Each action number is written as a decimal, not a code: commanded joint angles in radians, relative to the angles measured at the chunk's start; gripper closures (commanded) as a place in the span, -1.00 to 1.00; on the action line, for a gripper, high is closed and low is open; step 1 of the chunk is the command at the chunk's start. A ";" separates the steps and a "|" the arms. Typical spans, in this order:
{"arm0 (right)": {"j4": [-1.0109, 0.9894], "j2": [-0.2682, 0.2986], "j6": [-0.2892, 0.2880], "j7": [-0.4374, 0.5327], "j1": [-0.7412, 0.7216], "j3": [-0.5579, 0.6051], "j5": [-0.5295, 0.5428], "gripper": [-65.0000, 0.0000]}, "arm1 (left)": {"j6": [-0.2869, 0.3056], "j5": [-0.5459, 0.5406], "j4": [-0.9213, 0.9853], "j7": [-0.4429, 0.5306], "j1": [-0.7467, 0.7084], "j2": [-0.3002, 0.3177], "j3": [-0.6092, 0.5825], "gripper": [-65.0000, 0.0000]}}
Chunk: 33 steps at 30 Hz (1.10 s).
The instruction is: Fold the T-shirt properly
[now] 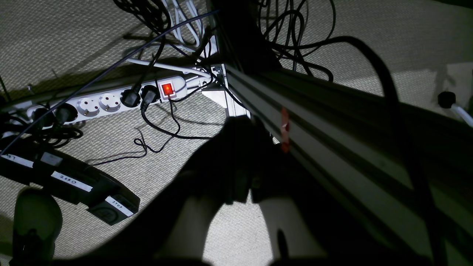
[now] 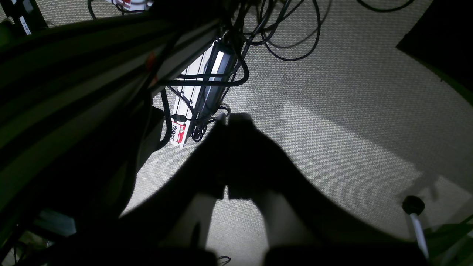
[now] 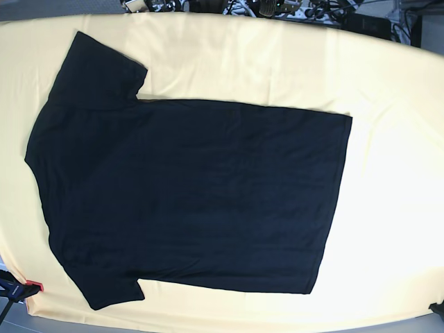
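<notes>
**Q:** Surface and surroundings, as pictured?

**A:** Pale yellow cloth covers the whole tabletop in the base view; cluttered equipment lies along the table's far edge at 12 o'clock. Both wrist views look down past the table at a woven beige carpet strewn with black cables. In the left wrist view, a white power strip lies at 10 o'clock with its red switch lit, and an aluminium frame rail runs from centre towards 4 o'clock.

**Q:** Legible writing?

**A:** White labels on a black pedal unit at 8 o'clock read "ZERO" and "STOP"; a third is partly cut off. In the right wrist view a red-and-white box under the frame bears lettering too small to read with certainty.

**Q:** Garment, appearance and position?

**A:** T-shirt, plain black, short-sleeved, spread flat at the cloth's centre; sleeves point to 11 and 7 o'clock, hem faces 3 o'clock. No print shows on the upward side.

**Q:** Grippers?

**A:** Left gripper and right gripper appear as dark silhouettes over the carpet, fingers pressed together, holding nothing. Neither is near the garment.
</notes>
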State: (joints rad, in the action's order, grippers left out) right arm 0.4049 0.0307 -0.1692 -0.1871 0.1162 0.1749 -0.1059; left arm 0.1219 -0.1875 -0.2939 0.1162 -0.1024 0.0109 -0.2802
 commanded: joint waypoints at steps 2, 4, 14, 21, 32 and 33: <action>0.014 0.000 -0.008 0.008 -0.014 -0.003 -0.007 1.00 | 0.012 -0.005 -0.006 0.014 -0.003 -0.006 0.000 1.00; 0.014 0.000 -0.008 0.008 -0.014 -0.003 -0.007 1.00 | 0.012 -0.005 -0.006 0.010 -0.003 -0.006 0.000 1.00; 0.031 0.006 -0.098 0.006 -0.008 -0.003 -0.007 1.00 | 0.019 -0.005 -0.050 -0.105 -0.011 -0.005 0.000 1.00; 0.087 0.018 -0.114 -0.159 0.088 -0.003 0.002 1.00 | 0.023 0.065 -0.161 -0.177 -0.121 -0.005 -0.002 1.00; 0.465 0.190 -0.355 -0.335 0.455 -0.003 0.251 1.00 | 0.042 -0.013 -0.559 -0.430 -0.403 0.161 -0.094 1.00; 0.524 0.209 -0.355 -0.345 0.496 -0.003 0.264 1.00 | 0.042 -0.013 -0.613 -0.444 -0.434 0.187 -0.108 1.00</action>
State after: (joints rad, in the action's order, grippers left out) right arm 0.9329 0.2314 -0.5148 -0.5179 0.5964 0.1741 0.1593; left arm 0.1467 -0.1989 -0.9058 -0.3176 -0.5140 0.2001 -0.3832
